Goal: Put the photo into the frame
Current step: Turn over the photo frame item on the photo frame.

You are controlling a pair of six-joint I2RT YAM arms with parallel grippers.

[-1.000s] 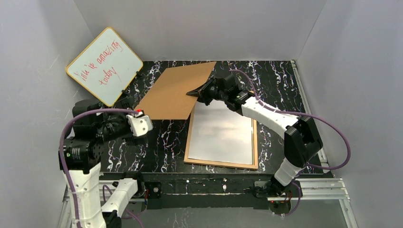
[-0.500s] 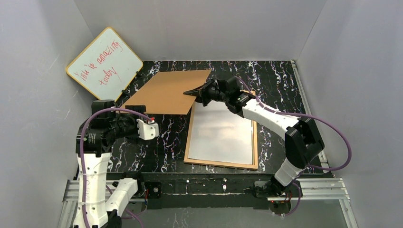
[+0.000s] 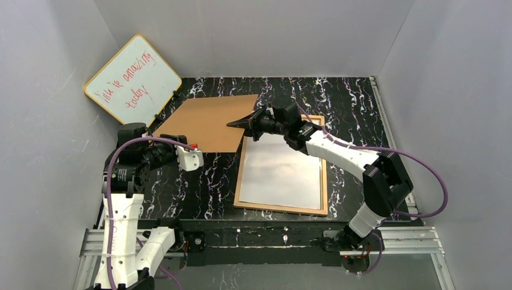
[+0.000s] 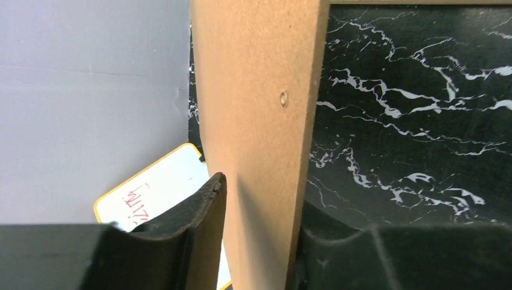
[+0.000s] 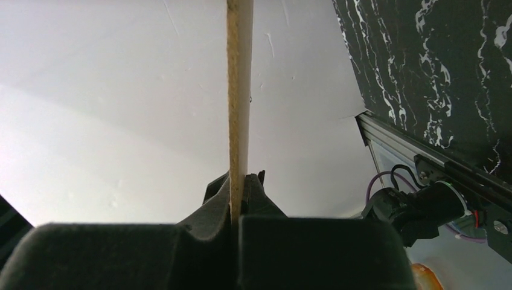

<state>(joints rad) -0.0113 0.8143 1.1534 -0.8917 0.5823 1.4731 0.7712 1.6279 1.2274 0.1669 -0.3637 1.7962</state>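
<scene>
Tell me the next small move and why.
Probably close the left gripper on the brown backing board: the left wrist view shows it lying between the open fingers, while the right gripper pinches only one edge. The photo seems to lie white side up in the frame already, so a two-handed hold should steady the board for laying it over.

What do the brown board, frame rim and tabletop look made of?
The brown board looks like matte fibreboard or hardboard: speckled tan face, pale fibrous edge in the right wrist view. The frame has a light wood or wood-look rim. The tabletop is black with white veins, marble-patterned, perhaps a printed mat.
</scene>
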